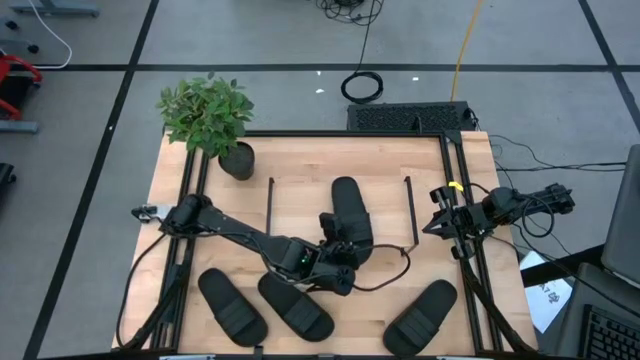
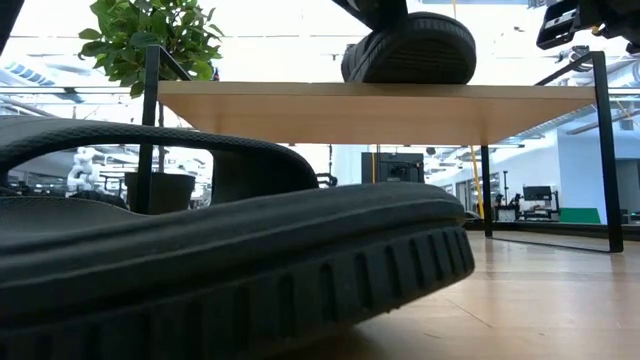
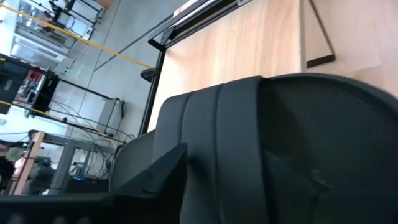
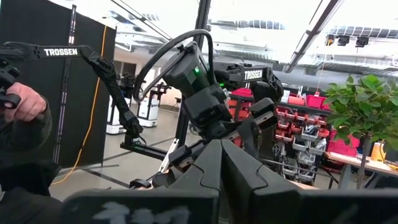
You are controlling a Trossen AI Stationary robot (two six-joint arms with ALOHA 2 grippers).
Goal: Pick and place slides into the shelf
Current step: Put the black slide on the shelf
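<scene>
High view: one slide (image 1: pixel 348 205) lies on the shelf (image 1: pixel 300 205) top, right of centre, lengthwise, leaving the left half of the board free for a partner. The left gripper (image 1: pixel 338 245) sits at that slide's near end, over the shelf's front edge. I can't tell whether its fingers clamp the sole or have let go; the left wrist view is filled by black slide. Judgement: placing step for this slide. Three more slides (image 1: pixel 295 305) wait along the table (image 1: pixel 170 200) front edge. The right gripper (image 1: pixel 440 225) is parked at the table's right edge, fingers pressed together, empty. A plant (image 1: pixel 205 115) stands at the far left corner.
</scene>
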